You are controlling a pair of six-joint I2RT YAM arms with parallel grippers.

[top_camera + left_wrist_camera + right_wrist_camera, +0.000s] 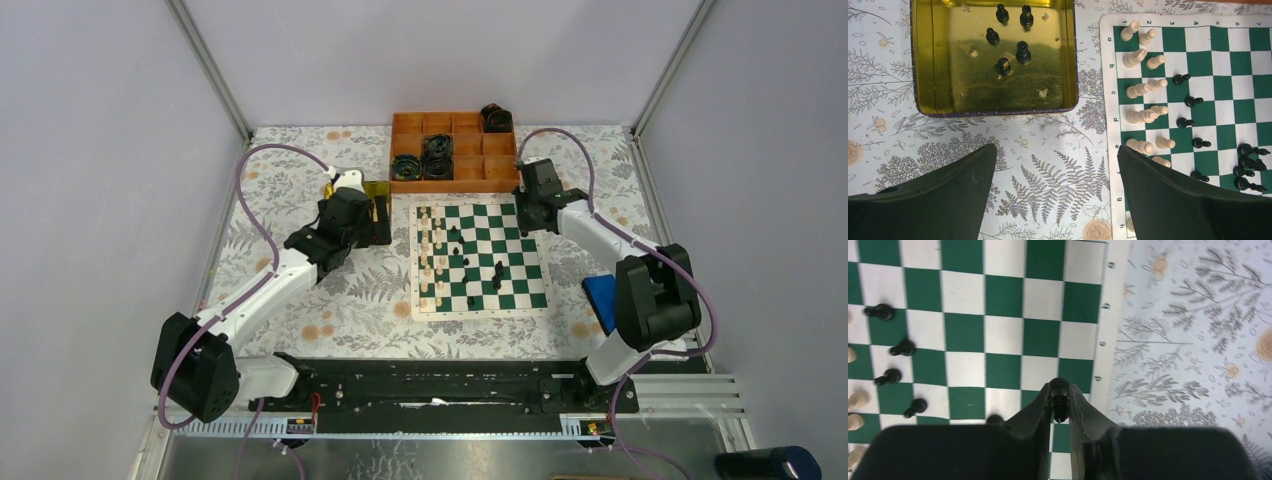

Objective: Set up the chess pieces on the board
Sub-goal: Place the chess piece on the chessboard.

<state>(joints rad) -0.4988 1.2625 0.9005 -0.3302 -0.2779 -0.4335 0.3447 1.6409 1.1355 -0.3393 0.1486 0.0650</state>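
Your right claw pinches a black piece at the board edge, left claw gapes empty; whites ranked, blacks mostly unplaced.

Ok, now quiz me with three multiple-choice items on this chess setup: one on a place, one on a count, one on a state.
1. Where do the cream-white pieces stand on the board?
A) along the side nearest the yellow tin
B) along the side farthest from it
C) in the middle

2. How many black pieces are in the tin?
A) two
B) five
C) nine

3. The right hand is:
A) wide open and empty
B) shut on a black piece
C) out of view

Answers:
1 A, they line the two files beside the tin.
2 B, five dark chessmen show inside it.
3 B, the piece sits pinched in its grip above the board's edge.
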